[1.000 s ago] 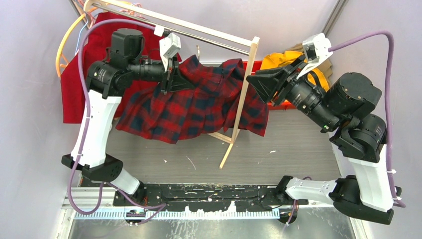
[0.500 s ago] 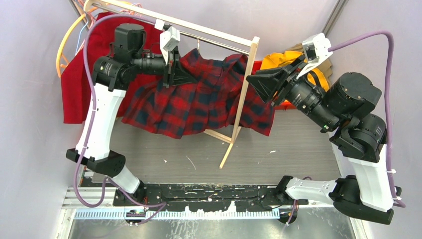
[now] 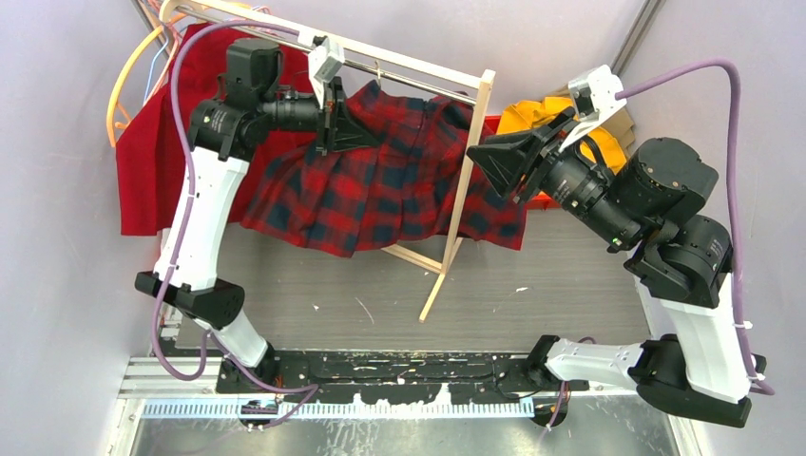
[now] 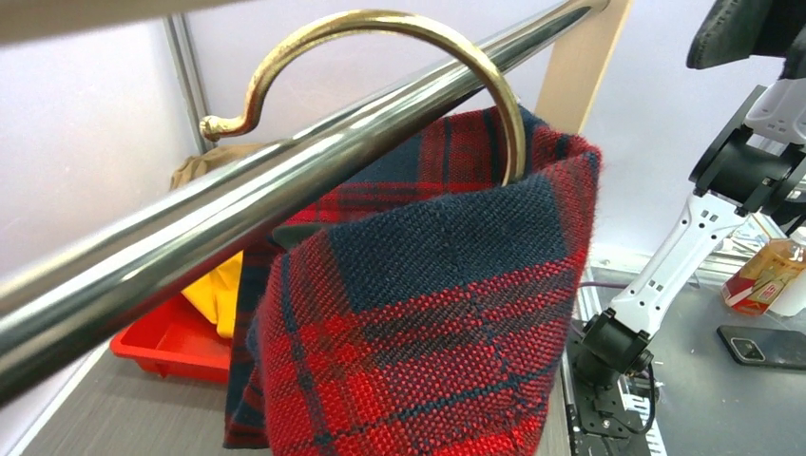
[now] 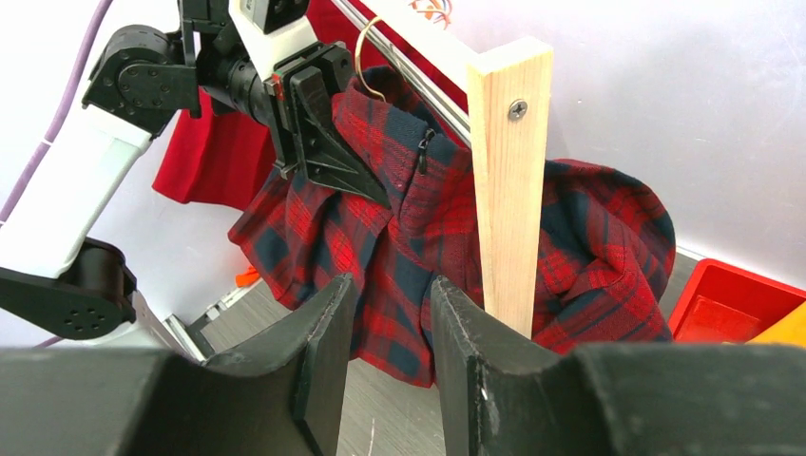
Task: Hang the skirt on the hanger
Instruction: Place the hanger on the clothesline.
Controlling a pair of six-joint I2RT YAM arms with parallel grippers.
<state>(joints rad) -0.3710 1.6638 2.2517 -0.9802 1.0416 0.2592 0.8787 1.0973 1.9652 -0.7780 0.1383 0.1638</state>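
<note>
The skirt (image 3: 380, 190) I see is a pleated red-and-navy plaid one with a zip at its waistband (image 5: 423, 157). It hangs from a hanger whose brass hook (image 4: 494, 85) arches over the steel rail (image 4: 285, 180); the rest of the hanger is hidden under the cloth. My left gripper (image 3: 366, 138) is shut on the skirt's waistband just below the hook. In the left wrist view the plaid fabric (image 4: 428, 323) hides its fingers. My right gripper (image 5: 390, 285) hovers open and empty to the right of the skirt, close to the rack's wooden post (image 5: 508, 180).
A plain red garment (image 3: 143, 161) hangs at the rack's left end beside orange hangers (image 3: 119, 85). A red bin (image 5: 732, 304) and yellow cloth (image 3: 542, 114) lie behind the right gripper. The rack's wooden foot (image 3: 432, 285) slants across the table.
My left arm has moved the skirt back toward the rail, and the hook now arches over it. The right gripper has hardly moved and stays open.
</note>
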